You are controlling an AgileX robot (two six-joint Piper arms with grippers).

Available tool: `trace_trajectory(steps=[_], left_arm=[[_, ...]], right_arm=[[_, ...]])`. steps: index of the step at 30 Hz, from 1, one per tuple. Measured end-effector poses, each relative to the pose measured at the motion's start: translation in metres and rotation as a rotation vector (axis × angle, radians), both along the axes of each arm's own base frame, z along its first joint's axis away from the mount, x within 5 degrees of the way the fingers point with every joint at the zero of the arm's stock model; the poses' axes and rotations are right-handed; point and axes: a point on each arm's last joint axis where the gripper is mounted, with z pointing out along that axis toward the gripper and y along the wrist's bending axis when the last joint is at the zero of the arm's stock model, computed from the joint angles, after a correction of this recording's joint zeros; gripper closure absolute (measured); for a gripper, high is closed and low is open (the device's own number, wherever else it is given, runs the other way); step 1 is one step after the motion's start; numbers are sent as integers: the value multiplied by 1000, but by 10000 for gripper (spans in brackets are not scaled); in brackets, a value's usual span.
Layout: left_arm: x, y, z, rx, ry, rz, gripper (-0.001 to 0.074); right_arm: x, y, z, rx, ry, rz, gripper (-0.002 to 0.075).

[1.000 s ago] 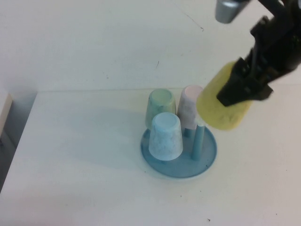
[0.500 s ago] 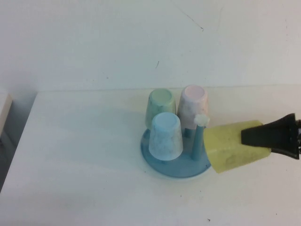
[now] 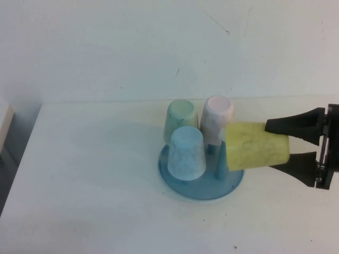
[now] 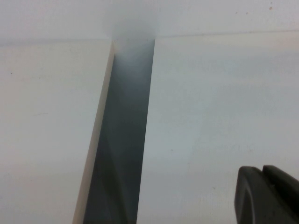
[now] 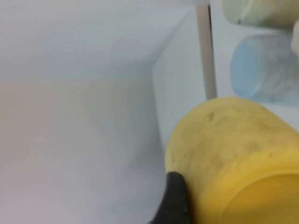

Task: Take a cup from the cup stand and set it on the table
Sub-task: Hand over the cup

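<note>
Sideways in the air, the cup (image 3: 258,145) is held by the right gripper (image 3: 288,145), which reaches in from the right edge of the high view. One black finger (image 3: 293,125) lies along the far side of the cup near its base and the other along the near side, so the fingers are closed on it. The open mouth of the cup points left toward the stand (image 3: 201,188) and overlaps the stand's right side in that view, covering most of a peg (image 3: 221,163). The cup is clear of the bench (image 3: 85,190).

On the stand, three cups sit upside down on pegs: a blue cup (image 3: 186,153) at the front left, a green cup (image 3: 179,119) behind it and a pink cup (image 3: 215,120) at the back right, just beside the yellow one.

From the right wrist, the cup (image 5: 238,163) fills the lower corner with a dark finger (image 5: 174,198) pressed to its side, and the blue cup (image 5: 264,67) and green cup (image 5: 259,11) lie beyond.

The left gripper (image 4: 270,195) is outside the high view; its wrist camera shows only a dark tip above the bench (image 4: 219,112) beside a gap between two white surfaces. Its fingers are shut on nothing.
</note>
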Motion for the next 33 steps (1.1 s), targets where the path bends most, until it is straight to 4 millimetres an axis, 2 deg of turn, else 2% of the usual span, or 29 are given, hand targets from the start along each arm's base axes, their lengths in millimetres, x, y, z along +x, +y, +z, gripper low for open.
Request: trace_trajectory(steps=[7,11,22,24,28,30,33], left_arm=[[0,0,0,0,0,0,738],[0,0,0,0,0,0,738],[0,0,0,-12,-1,1,738],[1,-3,2,-157,-29,14,738],[3,-14,9,-891,-111,58,738],[3,-14,14,-1033,-153,69,738],[4,-11,19,-1115,-220,91,738]], right_arm=[[-5,22,2,119,316,23,155],[-6,27,3,169,465,15,155],[0,27,11,184,468,12,155],[0,27,11,177,448,15,155],[0,27,11,165,413,22,155],[0,27,11,162,405,23,155],[0,27,11,159,396,25,155]])
